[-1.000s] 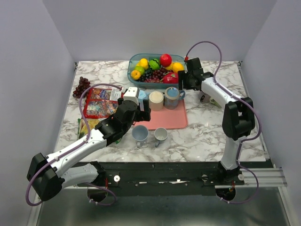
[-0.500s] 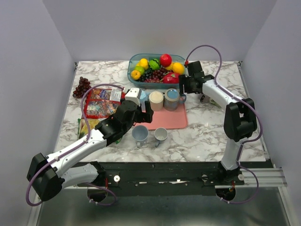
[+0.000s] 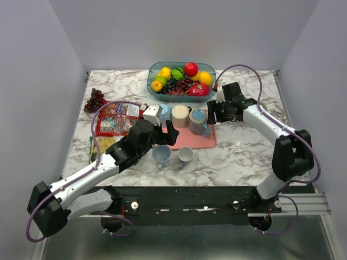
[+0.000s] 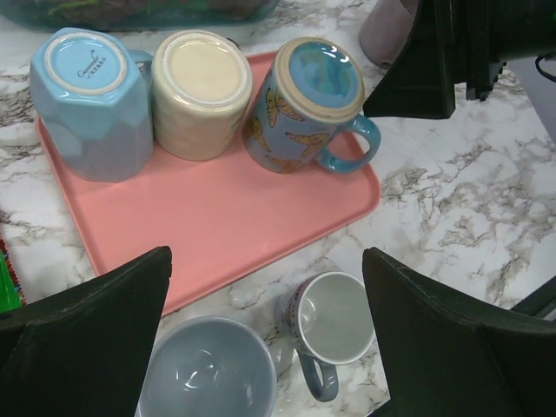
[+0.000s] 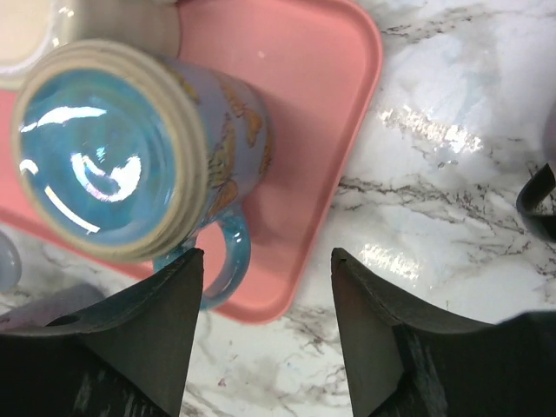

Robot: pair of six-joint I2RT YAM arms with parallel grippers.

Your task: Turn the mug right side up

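Observation:
A pink tray [image 3: 190,140] holds three upside-down mugs: a light blue faceted one [image 4: 82,104], a cream one [image 4: 201,91] and a blue butterfly mug [image 3: 198,122], also seen in the left wrist view [image 4: 304,104] and the right wrist view [image 5: 130,148]. My right gripper [image 3: 213,116] is open just right of the butterfly mug, low over the tray's right edge, with its left finger [image 5: 130,339] beside the mug's handle [image 5: 228,261]. My left gripper [image 3: 169,135] is open and empty above the tray's front edge.
Two upright mugs stand on the marble in front of the tray: a grey-blue one [image 3: 161,154] and a smaller one [image 3: 185,155]. A fruit-filled bin [image 3: 181,80] sits behind the tray. Snack packets [image 3: 115,120] and grapes [image 3: 94,99] lie at the left.
My right gripper has come forward from behind the tray to the butterfly mug's right side. That mug has shifted slightly forward and its handle has turned. My left gripper moved slightly right.

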